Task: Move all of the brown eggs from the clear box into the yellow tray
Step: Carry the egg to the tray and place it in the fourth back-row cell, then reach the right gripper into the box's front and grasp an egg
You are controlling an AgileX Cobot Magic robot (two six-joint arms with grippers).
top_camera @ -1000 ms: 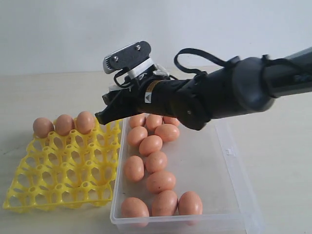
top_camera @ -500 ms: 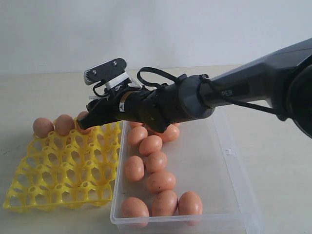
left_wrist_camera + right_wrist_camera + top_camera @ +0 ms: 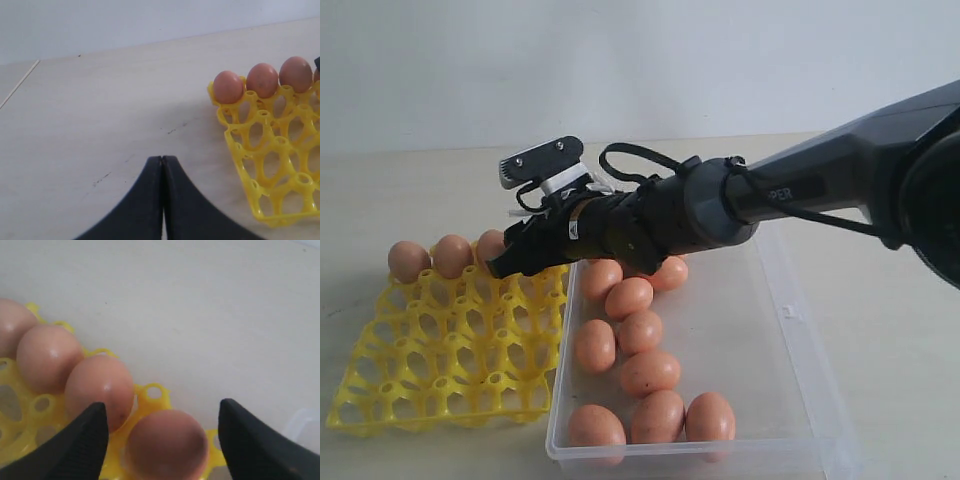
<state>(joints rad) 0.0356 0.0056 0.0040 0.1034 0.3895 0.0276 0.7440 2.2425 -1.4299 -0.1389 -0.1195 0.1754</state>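
The yellow tray [image 3: 440, 350] lies left of the clear box [image 3: 750, 340]. Three brown eggs [image 3: 450, 255] show along its far row. My right gripper [image 3: 510, 262] reaches across the box to the far row's fourth cup. In the right wrist view this gripper [image 3: 162, 407] is open, its fingers [image 3: 92, 430] apart on either side of a fourth egg [image 3: 167, 445] that rests in the cup. Several brown eggs [image 3: 640, 330] lie in the box. My left gripper [image 3: 162, 159] is shut and empty over bare table beside the tray [image 3: 270, 165].
The tray and box stand on a pale wooden tabletop [image 3: 880, 300] with a plain white wall behind. The right arm [image 3: 740, 205] hangs over the far end of the box. Most tray cups [image 3: 430, 330] hold nothing.
My right gripper has travelled left from the far end of the box to the tray's far row and has come down a little over the fourth cup.
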